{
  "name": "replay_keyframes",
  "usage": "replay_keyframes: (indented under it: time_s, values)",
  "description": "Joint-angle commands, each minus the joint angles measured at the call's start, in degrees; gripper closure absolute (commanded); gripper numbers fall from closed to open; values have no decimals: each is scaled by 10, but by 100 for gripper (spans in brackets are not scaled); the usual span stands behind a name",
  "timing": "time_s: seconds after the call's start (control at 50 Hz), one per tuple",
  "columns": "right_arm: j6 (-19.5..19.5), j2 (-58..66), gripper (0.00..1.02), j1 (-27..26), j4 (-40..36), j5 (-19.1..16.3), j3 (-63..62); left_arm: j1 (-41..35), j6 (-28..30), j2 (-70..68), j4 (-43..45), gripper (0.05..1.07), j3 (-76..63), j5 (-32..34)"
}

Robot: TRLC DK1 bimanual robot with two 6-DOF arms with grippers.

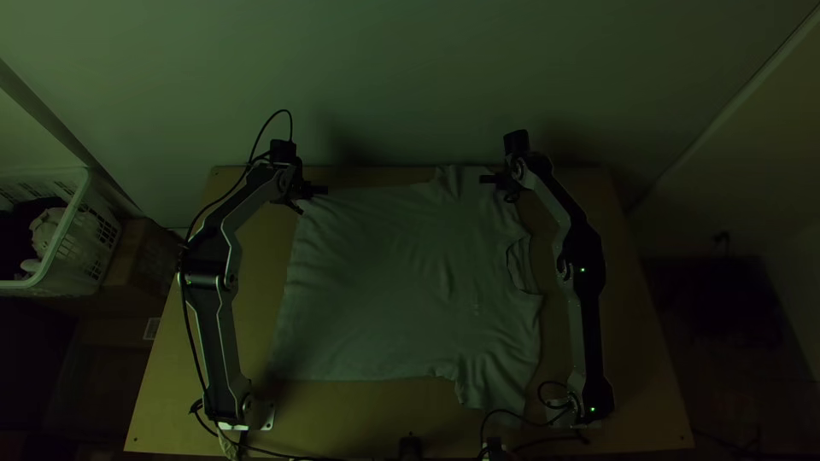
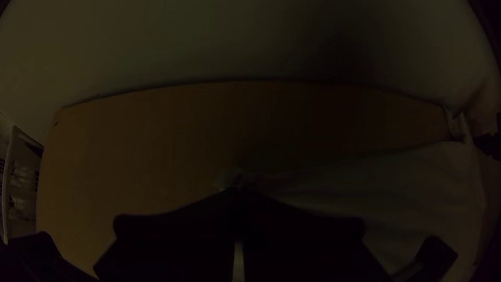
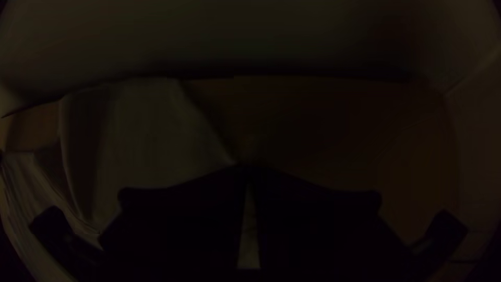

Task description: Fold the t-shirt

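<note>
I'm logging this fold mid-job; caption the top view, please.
T-shirt spread on the wooden table, left gripper at its far hem corner, right gripper at its far sleeve.

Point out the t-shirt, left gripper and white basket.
T-shirt (image 1: 397, 273): top view, middle of the spread body.
Left gripper (image 2: 238, 191): left wrist view, midway between its fingertips.
White basket (image 1: 87, 245): top view, side wall nearest the table.
</note>
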Motion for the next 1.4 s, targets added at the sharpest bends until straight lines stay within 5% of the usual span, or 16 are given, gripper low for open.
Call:
replay_keyframes:
  time_s: [0.0, 0.42, 0.52, 0.62, 1.38]
  values:
    - [11, 4, 100, -19, 1, 9, 9, 7, 3, -27, -2, 105, -1, -4]
    - [0, -14, 99, -25, -1, 9, 7, 11, -6, -27, -2, 105, 32, -4]
    - [0, -16, 71, -20, -2, 9, 7, 9, -10, -26, -4, 105, 31, -4]
    - [12, -16, 4, -19, -2, 7, 10, 4, -10, -27, -6, 105, 26, -4]
    - [28, -11, 9, 17, 4, 6, 25, 10, -6, -26, -6, 105, 18, -5]
